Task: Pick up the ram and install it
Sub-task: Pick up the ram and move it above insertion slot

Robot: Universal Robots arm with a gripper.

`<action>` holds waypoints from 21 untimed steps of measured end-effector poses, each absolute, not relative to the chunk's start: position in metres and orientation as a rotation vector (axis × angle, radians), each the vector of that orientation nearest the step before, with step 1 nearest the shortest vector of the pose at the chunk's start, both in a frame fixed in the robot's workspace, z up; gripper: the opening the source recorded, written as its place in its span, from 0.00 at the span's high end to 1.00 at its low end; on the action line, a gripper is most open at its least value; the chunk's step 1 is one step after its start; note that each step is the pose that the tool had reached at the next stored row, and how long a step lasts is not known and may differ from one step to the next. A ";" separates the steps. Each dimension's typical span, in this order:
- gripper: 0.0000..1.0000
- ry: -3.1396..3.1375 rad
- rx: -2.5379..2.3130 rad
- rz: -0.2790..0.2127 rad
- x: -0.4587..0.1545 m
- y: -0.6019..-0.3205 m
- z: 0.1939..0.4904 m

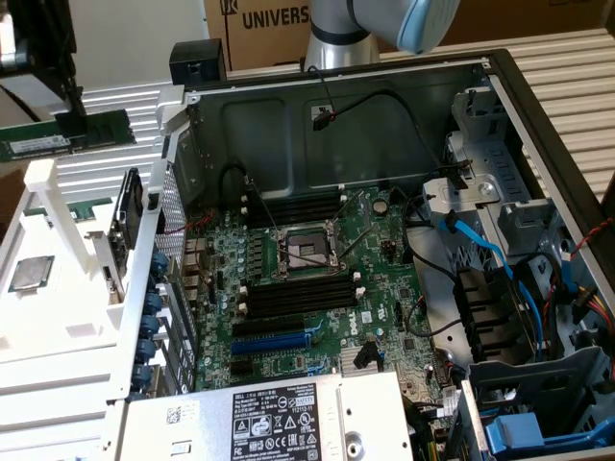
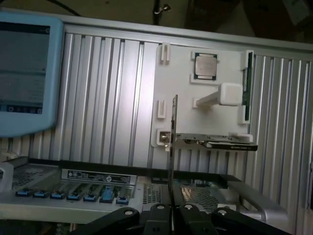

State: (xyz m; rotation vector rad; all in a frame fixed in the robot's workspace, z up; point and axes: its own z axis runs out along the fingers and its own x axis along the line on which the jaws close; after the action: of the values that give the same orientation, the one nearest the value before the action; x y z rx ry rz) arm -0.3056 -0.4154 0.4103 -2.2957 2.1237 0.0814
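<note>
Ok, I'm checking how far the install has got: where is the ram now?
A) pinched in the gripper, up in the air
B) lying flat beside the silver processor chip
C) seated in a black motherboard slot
A: the gripper is shut on the ram, holding it in the air at the exterior view's left of the computer case; the wrist view shows it edge-on in that grip.

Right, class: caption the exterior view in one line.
Gripper holds the ram beside the open computer case, its motherboard exposed.

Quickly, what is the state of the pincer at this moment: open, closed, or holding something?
Pincer: closed, holding the ram.
</note>
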 end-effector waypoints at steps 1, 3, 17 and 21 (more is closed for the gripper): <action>0.87 2.124 -2.296 0.081 -0.301 -0.415 0.412; 0.87 2.124 -2.296 0.081 -0.292 -0.415 0.414; 0.87 2.123 -2.296 0.081 -0.224 -0.415 0.423; 0.87 2.124 -2.296 0.081 -0.205 -0.415 0.423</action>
State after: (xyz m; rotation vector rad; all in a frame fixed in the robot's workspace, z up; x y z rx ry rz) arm -0.2050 -0.4152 0.4233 -2.2960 2.1236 0.0814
